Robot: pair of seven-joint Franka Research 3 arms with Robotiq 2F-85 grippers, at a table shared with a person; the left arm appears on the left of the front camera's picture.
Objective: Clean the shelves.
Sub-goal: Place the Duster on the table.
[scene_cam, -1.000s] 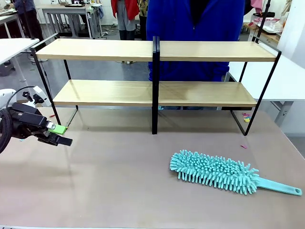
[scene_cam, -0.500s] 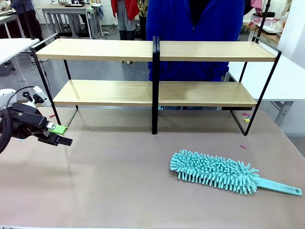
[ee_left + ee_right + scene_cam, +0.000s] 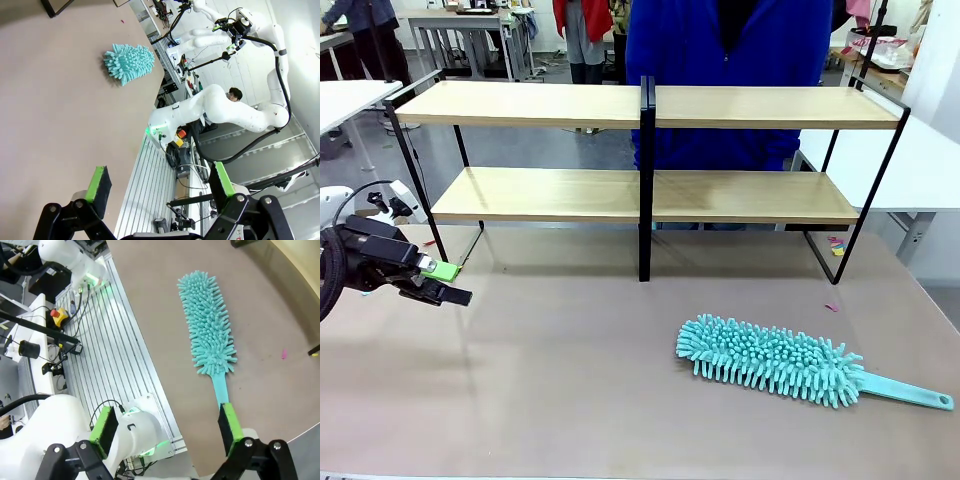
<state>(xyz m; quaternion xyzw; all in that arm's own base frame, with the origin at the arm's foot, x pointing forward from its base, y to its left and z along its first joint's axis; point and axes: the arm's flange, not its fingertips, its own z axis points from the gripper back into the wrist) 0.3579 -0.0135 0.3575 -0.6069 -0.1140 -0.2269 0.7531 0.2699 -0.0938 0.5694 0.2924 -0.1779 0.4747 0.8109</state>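
The shelves (image 3: 550,105), two long pale wooden boards in a thin black frame with a black centre post, stand across the far half of the table. A teal fluffy duster (image 3: 770,360) lies flat on the table at the front right, its handle pointing right; in the left wrist view the duster (image 3: 128,62) lies far off, and in the right wrist view the duster (image 3: 207,322) sits just beyond the fingers. My left gripper (image 3: 446,283) hovers open at the left edge of the table, holding nothing. My right gripper (image 3: 167,425) is open above the duster's handle end, holding nothing.
A person in a blue top (image 3: 720,50) stands behind the shelves. White tables (image 3: 350,98) flank the scene on the left and right. The brown tabletop (image 3: 570,380) lies bare between my left gripper and the duster. Small coloured scraps (image 3: 836,245) lie near the shelves' right leg.
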